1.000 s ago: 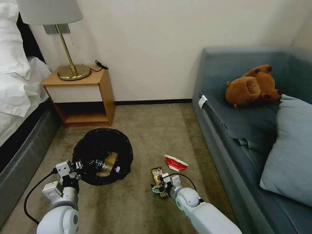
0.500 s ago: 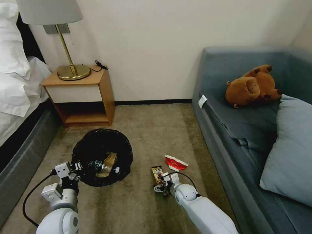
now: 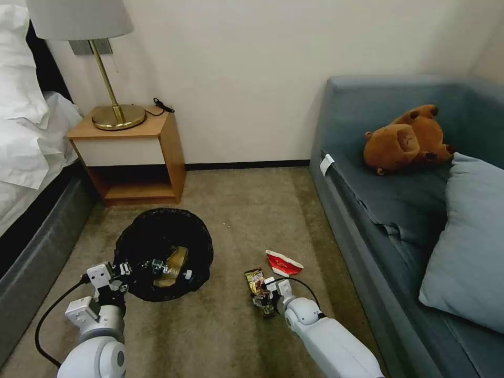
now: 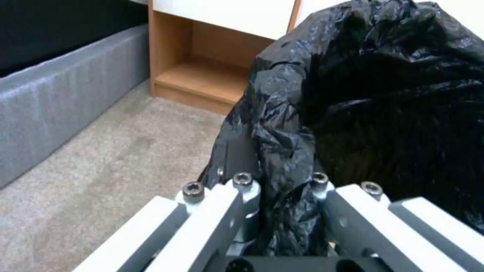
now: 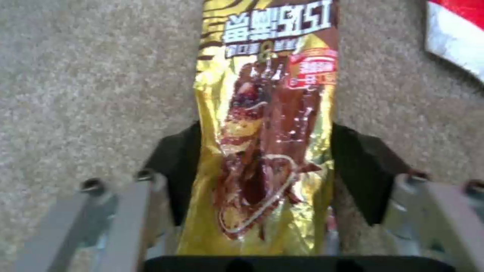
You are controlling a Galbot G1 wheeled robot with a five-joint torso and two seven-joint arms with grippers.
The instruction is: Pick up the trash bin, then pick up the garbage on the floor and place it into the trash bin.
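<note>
On the carpet near the robot, right of the trash bin (image 3: 164, 254), the right gripper (image 3: 264, 297) has come lower and slightly farther over the snack wrapper (image 3: 257, 286) than it was a second ago; the arm has crept toward the far side while the wrapper lies where it lay. From the right wrist view the jaws stand spread, one dark pad on each side of the gold-brown snack wrapper (image 5: 267, 124), which runs lengthwise between them, flat on the floor and not yet pinched. That suggests the approach is nearly finished and closing is the step in hand. The red-and-white paper cup (image 3: 283, 263) lies just beyond, to the far right, untouched. The left gripper (image 3: 122, 272) holds the bin at its near-left rim, jaws pinching the crinkly black bag (image 4: 282, 158) folded over the edge, and it has hardly shifted. Inside the bin rest the clear bottle (image 3: 170, 269) and the tan paper bag (image 3: 176, 260), so two pieces seem done and two remain.
</note>
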